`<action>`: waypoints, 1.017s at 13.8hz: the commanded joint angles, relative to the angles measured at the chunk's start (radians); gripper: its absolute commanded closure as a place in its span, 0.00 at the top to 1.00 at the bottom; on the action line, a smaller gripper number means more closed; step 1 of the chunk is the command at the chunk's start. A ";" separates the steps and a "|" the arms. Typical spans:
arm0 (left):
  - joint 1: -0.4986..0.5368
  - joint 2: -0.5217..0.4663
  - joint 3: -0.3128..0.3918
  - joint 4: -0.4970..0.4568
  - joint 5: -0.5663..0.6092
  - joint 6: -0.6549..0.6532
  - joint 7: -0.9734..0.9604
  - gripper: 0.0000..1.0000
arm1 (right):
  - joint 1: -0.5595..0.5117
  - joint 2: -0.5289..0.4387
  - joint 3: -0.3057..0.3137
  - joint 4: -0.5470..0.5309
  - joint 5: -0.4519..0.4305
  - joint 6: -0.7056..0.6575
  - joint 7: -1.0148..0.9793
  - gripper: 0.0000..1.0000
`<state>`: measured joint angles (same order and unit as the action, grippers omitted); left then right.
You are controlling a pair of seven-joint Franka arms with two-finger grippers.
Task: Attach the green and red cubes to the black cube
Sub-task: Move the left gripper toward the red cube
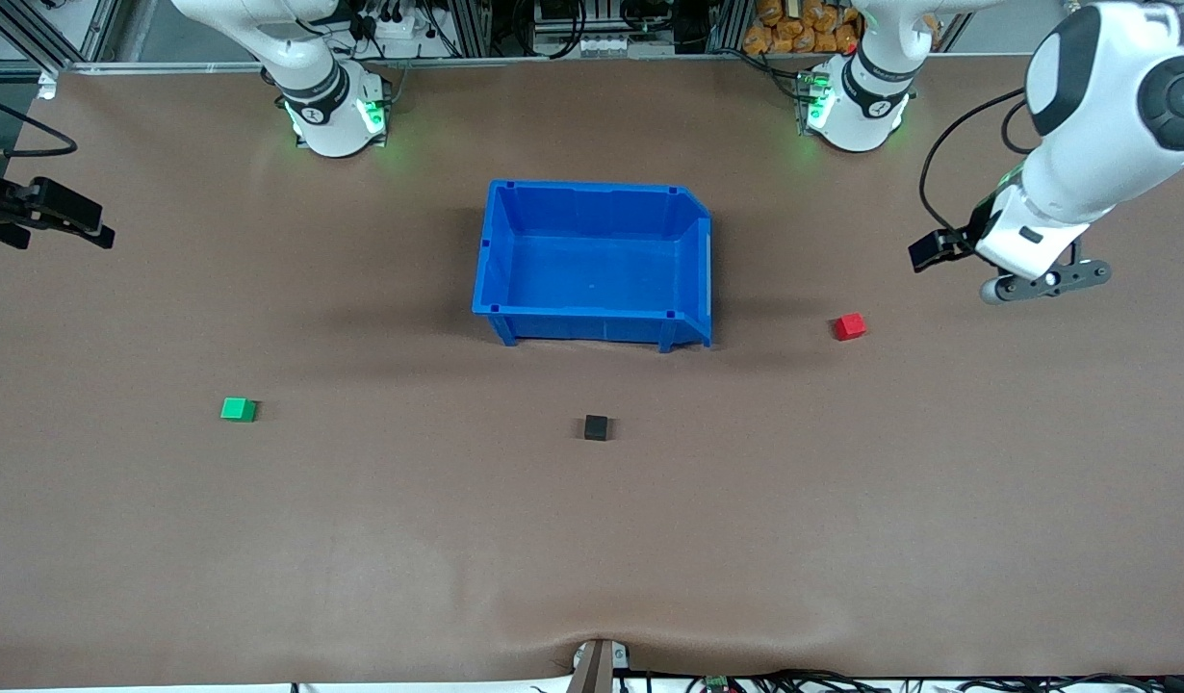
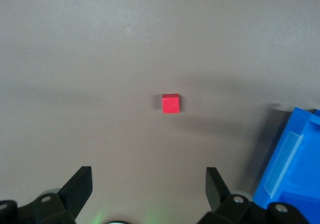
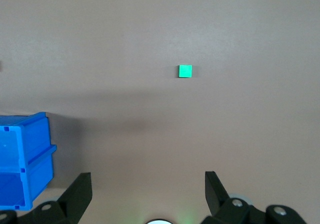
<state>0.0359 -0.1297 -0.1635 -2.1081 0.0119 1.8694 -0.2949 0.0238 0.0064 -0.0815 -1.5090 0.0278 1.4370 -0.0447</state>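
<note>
Nearest you sits the black cube (image 1: pixel 597 427), in front of the blue bin (image 1: pixel 592 262); green cube (image 1: pixel 238 409) and red cube (image 1: pixel 850 326) lie well apart toward either end. You'll likely find them light and rigid: pinch flat sides. Each wrist view shows only its own cube. Left gripper (image 2: pixel 147 189) and right gripper (image 3: pixel 147 189) hang spread, empty.

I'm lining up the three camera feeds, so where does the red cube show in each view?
Front view: the red cube sits on the table toward the left arm's end, beside the blue bin.
Left wrist view: the red cube is near the middle of the picture.
Right wrist view: not in it.
Shared landmark: the blue bin, in all three views.
</note>
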 commanded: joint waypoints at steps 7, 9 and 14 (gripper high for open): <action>0.001 0.011 -0.019 -0.138 0.002 0.137 -0.004 1.00 | 0.018 0.026 0.000 0.010 0.014 -0.021 0.029 1.00; 0.001 0.044 -0.021 -0.141 0.002 0.157 -0.009 1.00 | 0.007 0.050 0.000 0.012 0.012 -0.018 0.028 1.00; -0.001 0.117 -0.025 -0.154 0.002 0.236 -0.115 1.00 | -0.051 0.156 -0.007 0.009 0.013 -0.015 0.019 1.00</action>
<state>0.0352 -0.0331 -0.1811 -2.2548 0.0119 2.0656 -0.3727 0.0207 0.1091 -0.0919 -1.5132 0.0253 1.4276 -0.0293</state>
